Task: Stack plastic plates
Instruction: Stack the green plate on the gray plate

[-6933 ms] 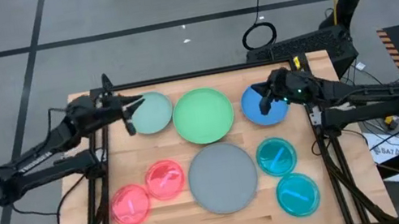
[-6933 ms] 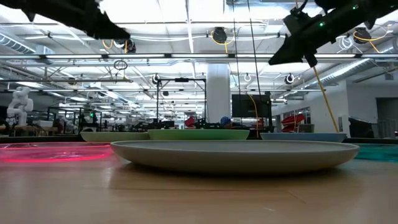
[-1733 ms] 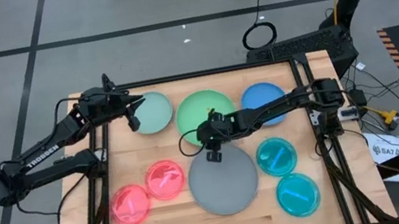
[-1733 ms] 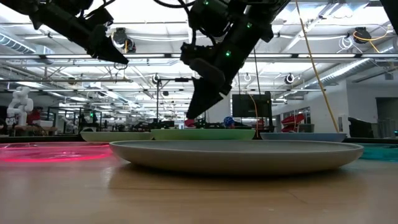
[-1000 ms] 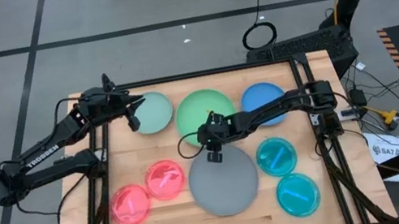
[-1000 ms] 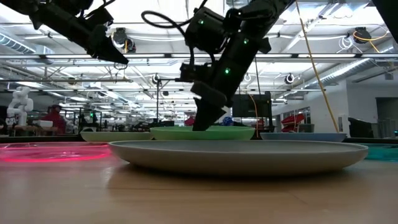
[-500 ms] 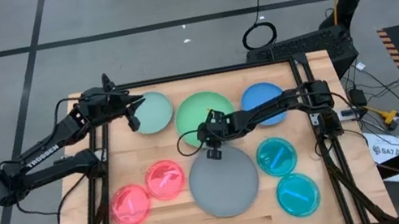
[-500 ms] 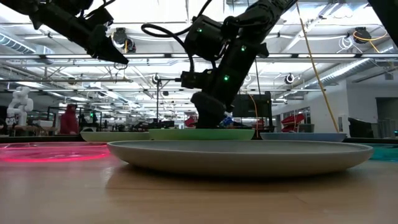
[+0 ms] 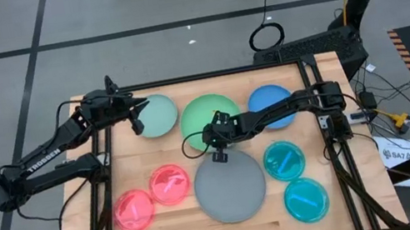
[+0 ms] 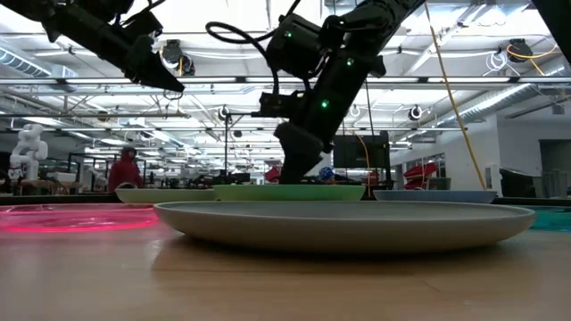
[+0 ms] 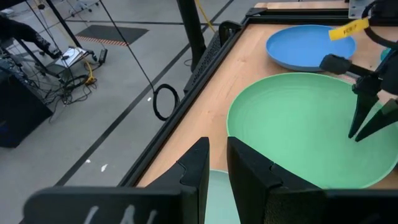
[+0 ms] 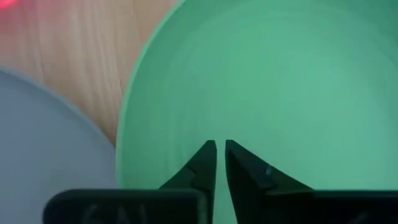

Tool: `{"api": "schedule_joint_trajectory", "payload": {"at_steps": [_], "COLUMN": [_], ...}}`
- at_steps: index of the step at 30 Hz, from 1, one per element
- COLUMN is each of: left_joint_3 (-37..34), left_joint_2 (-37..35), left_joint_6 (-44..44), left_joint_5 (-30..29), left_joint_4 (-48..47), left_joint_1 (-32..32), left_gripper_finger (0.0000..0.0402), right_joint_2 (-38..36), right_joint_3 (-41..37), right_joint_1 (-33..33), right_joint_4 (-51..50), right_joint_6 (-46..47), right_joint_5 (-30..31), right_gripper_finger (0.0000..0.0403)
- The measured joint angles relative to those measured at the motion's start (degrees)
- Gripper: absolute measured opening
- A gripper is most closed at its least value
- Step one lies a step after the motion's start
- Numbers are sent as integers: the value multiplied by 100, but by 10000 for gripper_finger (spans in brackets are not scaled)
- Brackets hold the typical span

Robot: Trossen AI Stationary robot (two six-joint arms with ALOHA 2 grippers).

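Right end effector (image 9: 218,156) reaches across the wooden tabletop (image 9: 182,225) to the near rim of the large round green plastic plate (image 9: 209,116), beside the large grey plastic plate (image 9: 229,183). Right wrist view: its fingers nearly pressed together, tips over the green plate's inner edge; whether they pinch the rim cannot be told. Low view adds that the arm comes down steeply onto that plate. Left end effector (image 9: 134,116) hangs over the pale mint plate (image 9: 157,115), fingers close together per the left wrist view, holding nothing. Blue plate (image 9: 270,107) far right; pink pair (image 9: 152,197) and teal pair (image 9: 295,179) flank the grey plate.
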Motion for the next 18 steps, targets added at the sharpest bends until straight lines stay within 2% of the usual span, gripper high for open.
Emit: {"api": "schedule_joint_trajectory", "payload": {"at_steps": [7, 13, 18], "left_joint_3": [0, 0, 0], "left_joint_2": [0, 0, 0], "left_joint_6": [-2, -2, -2], "left_joint_5": [2, 0, 2], "left_joint_4": [0, 1, 0], "left_joint_1": [-2, 0, -2], "left_gripper_finger": [65, 65, 65], "right_joint_2": [-42, -8, 55], "right_joint_3": [-2, -2, 0], "right_joint_1": [87, 277, 289], "right_joint_4": [501, 697, 566], "right_joint_6": [456, 586, 812], "right_joint_5": [-633, -619, -475], "right_gripper_finger": [78, 137, 163]}}
